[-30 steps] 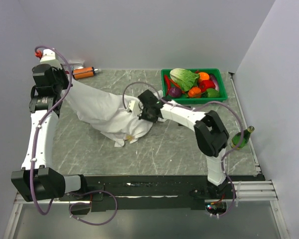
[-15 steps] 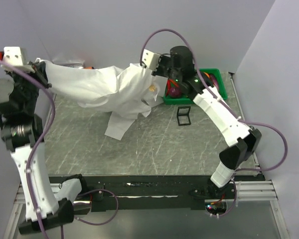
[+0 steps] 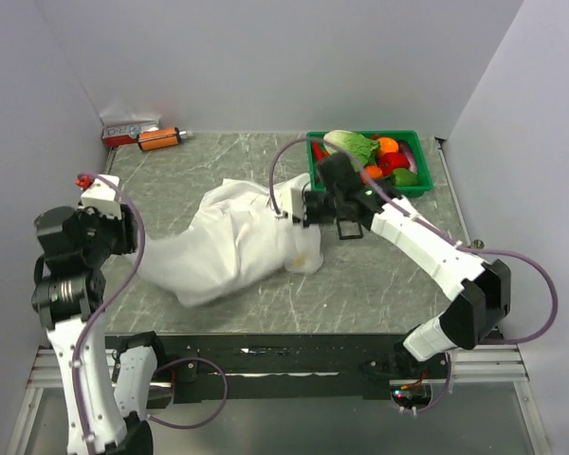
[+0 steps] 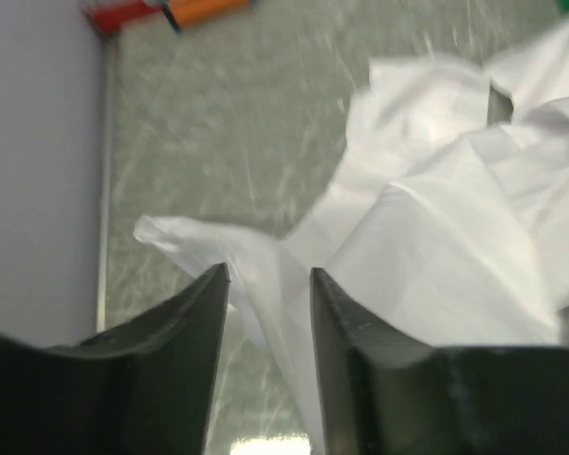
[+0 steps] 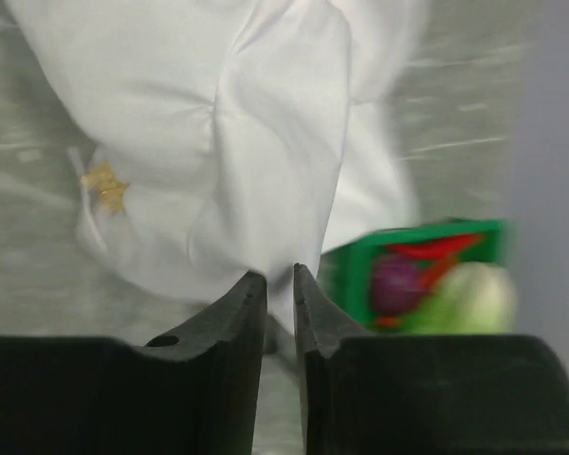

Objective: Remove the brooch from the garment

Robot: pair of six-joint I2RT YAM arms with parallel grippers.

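The garment point(image 3: 237, 248) is seen as thin white woven cloth, matt and softly creased. The brooch point(image 5: 104, 187), at the left of the right wrist view, is rendered gold-tan with a dull sheen; its material is left unsettled by blur. The table point(image 3: 379, 284) is finished in a smooth, faintly glossy grey-green stone-look surface, veined with pale scratches. The basket point(image 3: 423, 163), upper right, is moulded in bright green plastic. The fingers point(image 4: 185, 332) of the left gripper point(image 4: 268, 275) are made of dark matt plastic; the arm shells point(image 3: 422, 245) are glossy white.

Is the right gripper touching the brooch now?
Apart. In the right wrist view the brooch lies on the shirt, clearly off to the side of the right gripper.
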